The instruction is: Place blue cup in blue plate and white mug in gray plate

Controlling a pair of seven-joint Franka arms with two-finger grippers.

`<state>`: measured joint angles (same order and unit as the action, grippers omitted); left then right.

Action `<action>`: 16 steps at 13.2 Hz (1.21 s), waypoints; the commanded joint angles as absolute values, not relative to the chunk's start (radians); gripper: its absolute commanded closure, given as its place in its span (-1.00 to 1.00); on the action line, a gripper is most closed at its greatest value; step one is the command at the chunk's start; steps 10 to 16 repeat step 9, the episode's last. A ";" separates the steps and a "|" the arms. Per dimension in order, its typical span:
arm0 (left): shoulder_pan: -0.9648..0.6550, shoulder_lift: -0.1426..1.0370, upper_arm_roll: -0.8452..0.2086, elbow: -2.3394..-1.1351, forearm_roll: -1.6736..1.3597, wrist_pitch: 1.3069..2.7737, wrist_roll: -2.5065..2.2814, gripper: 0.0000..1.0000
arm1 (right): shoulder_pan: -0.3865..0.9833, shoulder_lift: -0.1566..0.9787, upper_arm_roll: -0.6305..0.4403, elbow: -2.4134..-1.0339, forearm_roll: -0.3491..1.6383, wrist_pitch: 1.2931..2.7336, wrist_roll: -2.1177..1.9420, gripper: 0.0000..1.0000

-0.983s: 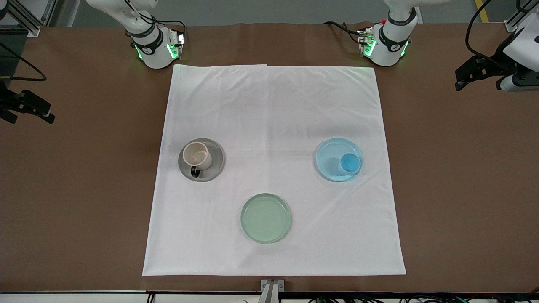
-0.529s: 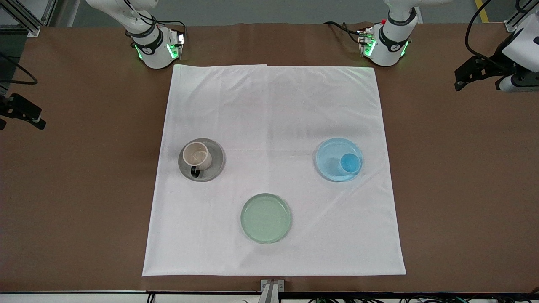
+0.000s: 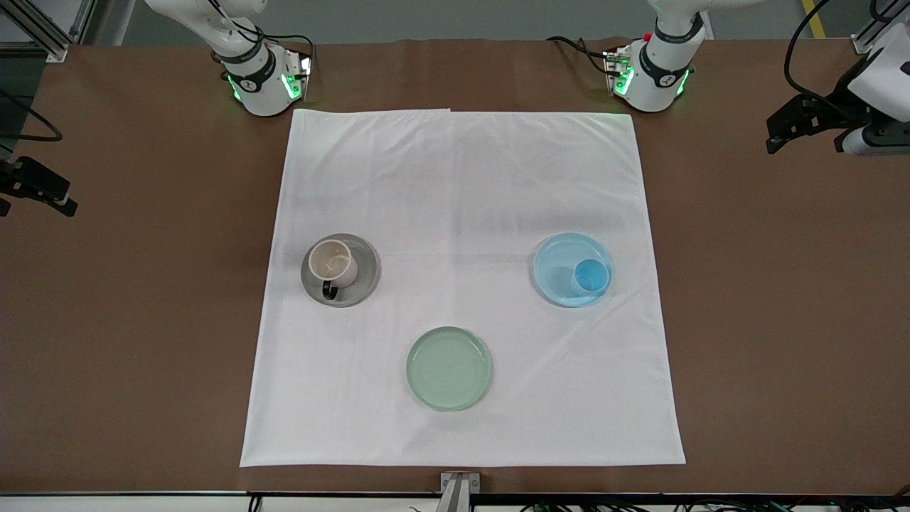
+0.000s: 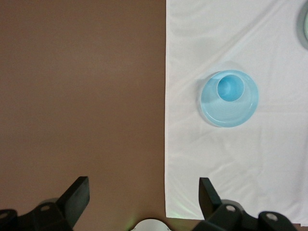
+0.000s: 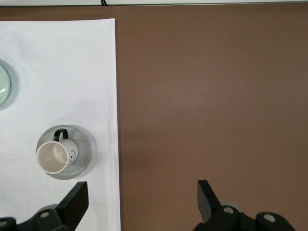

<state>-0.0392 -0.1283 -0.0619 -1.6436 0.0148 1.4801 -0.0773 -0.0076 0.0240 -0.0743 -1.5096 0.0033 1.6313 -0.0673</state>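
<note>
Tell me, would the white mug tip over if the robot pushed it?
Probably not easily: the white mug stands upright and looks squat. Pushed, it would likely slide across the gray plate, maybe catching on the low rim. Its black handle could make it turn.

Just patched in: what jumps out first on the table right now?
The white mug stands in the gray plate toward the right arm's end, and the blue cup in the blue plate toward the left arm's end. Nearer the front camera lies a pale green plate.

Green plate (image 4: 305, 24) cut off at edge in wrist views
</note>
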 commanded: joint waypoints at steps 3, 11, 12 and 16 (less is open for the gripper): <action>-0.034 -0.137 -0.055 -1.638 -0.011 1.476 -0.066 -1.00 | -0.029 0.032 -0.060 -1.489 0.009 1.617 -0.077 -1.00; -0.037 -0.114 -0.055 -1.601 0.000 1.474 -0.067 -1.00 | -0.028 0.032 -0.060 -1.489 0.008 1.618 -0.078 -1.00; -0.037 -0.114 -0.055 -1.601 0.000 1.474 -0.067 -1.00 | -0.028 0.032 -0.060 -1.489 0.008 1.618 -0.078 -1.00; -0.037 -0.114 -0.055 -1.601 0.000 1.474 -0.067 -1.00 | -0.028 0.032 -0.060 -1.489 0.008 1.618 -0.078 -1.00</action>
